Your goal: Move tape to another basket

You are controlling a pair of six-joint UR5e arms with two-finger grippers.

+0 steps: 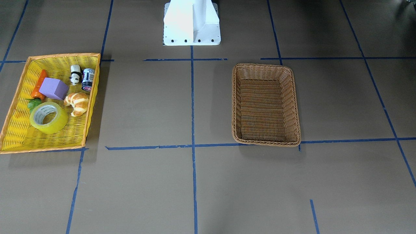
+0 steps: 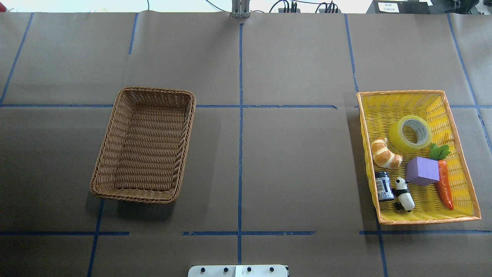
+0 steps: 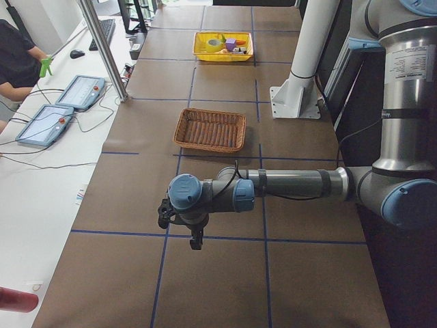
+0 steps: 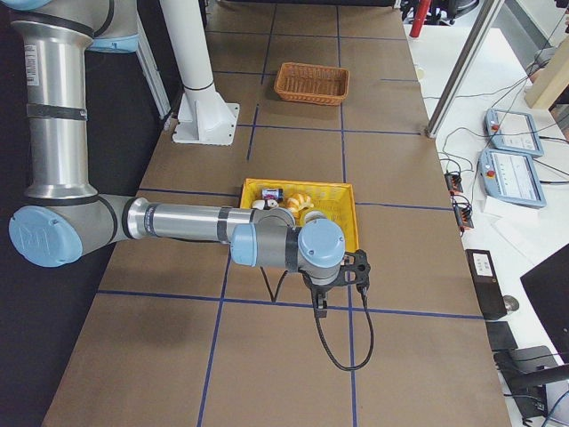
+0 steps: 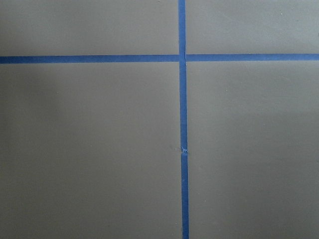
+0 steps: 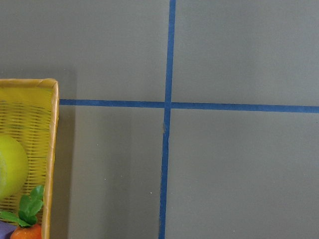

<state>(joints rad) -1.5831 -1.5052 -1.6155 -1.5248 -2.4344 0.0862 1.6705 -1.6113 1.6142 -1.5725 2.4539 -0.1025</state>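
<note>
site: robotics lab | cues: blue-taped grid (image 2: pixel 240 154) on table (image 2: pixel 300 173), teach pendants (image 3: pixel 80 92), operator desk (image 3: pixel 34 184)

Yellow tape (image 2: pixel 399 137) lies in yellow tray (image 2: pixel 399 100), well apart from brown basket (image 2: pixel 146 148).

The left arm (image 3: pixel 293 183), a silver metal tube with round blue joints, has a tall upright part. It bends at a big blue elbow and reaches out flat and straight. At its end the wrist turns down, and the small black left gripper (image 3: pixel 196 244) points straight down. Its fingers are wide apart.

The right arm (image 4: pixel 182 222), silver and blue too, makes the same shape: upright, bent, then flat. Its small black right gripper (image 4: pixel 317 307) also points down, and its fingers are wide apart.
</note>
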